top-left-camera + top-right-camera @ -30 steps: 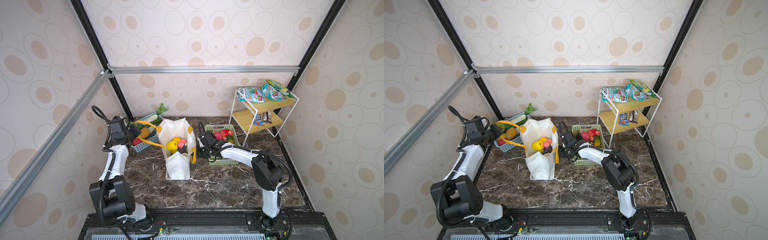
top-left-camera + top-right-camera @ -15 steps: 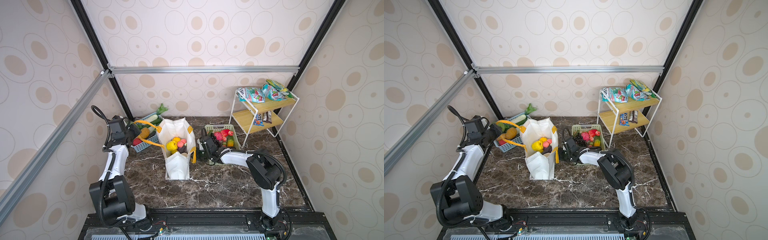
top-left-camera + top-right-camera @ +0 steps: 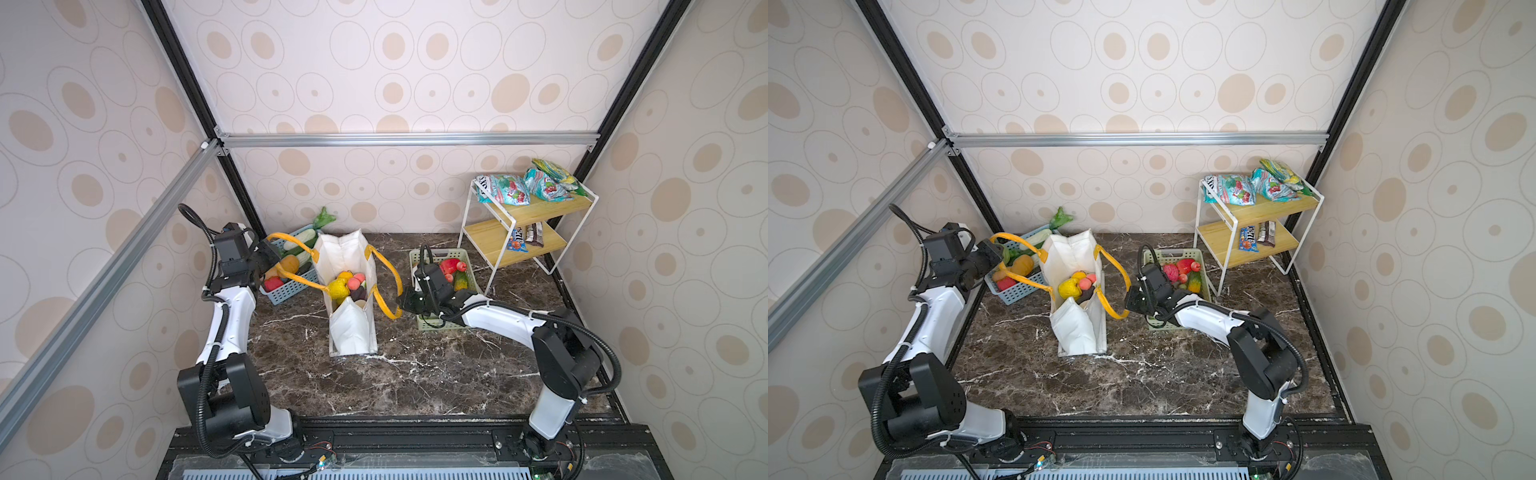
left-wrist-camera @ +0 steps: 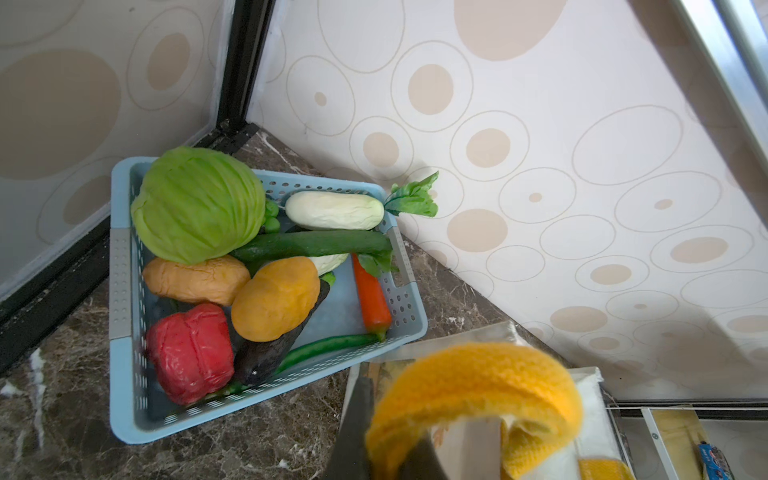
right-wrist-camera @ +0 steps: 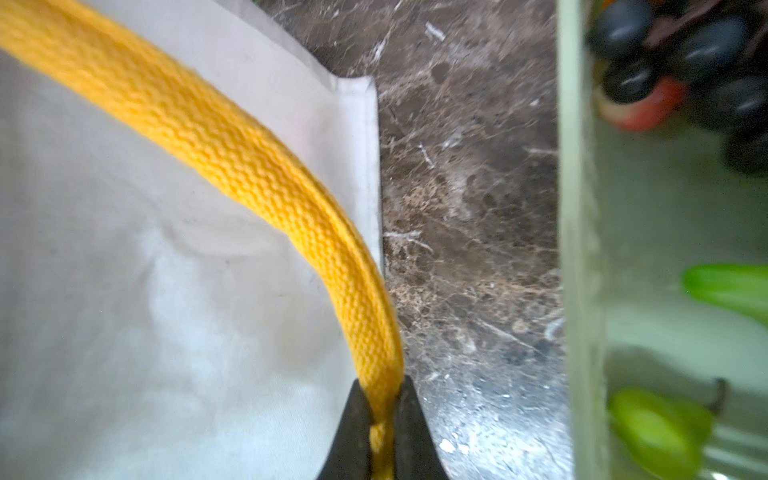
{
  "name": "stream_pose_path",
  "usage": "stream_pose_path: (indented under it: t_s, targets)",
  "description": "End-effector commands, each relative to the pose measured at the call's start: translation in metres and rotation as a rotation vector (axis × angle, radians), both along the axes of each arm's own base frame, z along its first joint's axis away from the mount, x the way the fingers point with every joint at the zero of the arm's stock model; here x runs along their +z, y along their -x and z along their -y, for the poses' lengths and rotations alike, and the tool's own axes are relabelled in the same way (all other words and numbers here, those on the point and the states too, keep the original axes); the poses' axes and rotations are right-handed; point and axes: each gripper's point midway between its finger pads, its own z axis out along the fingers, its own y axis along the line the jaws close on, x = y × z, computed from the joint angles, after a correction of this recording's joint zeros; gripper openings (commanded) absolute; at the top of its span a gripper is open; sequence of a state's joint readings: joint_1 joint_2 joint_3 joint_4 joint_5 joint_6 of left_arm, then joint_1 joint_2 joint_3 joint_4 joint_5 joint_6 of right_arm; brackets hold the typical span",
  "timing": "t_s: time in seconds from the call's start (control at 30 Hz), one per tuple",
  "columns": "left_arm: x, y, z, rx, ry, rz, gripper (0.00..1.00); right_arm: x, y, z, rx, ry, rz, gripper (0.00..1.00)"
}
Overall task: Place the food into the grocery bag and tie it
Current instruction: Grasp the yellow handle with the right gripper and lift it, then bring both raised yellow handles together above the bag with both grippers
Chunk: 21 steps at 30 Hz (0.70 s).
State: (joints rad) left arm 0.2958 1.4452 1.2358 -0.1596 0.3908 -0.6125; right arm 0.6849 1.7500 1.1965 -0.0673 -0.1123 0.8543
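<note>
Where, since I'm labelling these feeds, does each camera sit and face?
Top views: high at the front, looking down on the marble table, grocery bag and both whole arms.
Left wrist: on the left arm, facing the blue basket; left hand pinches a yellow handle.
Right wrist: on the right arm, facing the bag's side and green basket; right hand pinches the other handle.
Shared: both top views show both pinches.

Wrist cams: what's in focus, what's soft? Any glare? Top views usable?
Right wrist view: right strap fairly crisp mid-frame, green basket and its contents blurred, bright glare on the marble tabletop. Left wrist view: left strap, close to the lens, is soft; blue basket and its vegetables are sharp. Both top views: evenly lit, sharp, only faint shadows.
</note>
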Motion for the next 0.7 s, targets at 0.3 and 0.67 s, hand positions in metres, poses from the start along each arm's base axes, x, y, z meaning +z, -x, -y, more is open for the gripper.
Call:
stream_pose_path:
  t_s: [0.3, 0.67]
  targets:
    - [0.099, -0.001, 0.083, -0.238, -0.130, 0.161, 0.07, 0.149, -0.008, 0.023, 0.069, 0.098, 0.384, 0.07]
    - [0.137, 0.009, 0.169, -0.405, -0.134, 0.231, 0.10, 0.238, 0.021, -0.078, 0.425, -0.112, 0.616, 0.07]
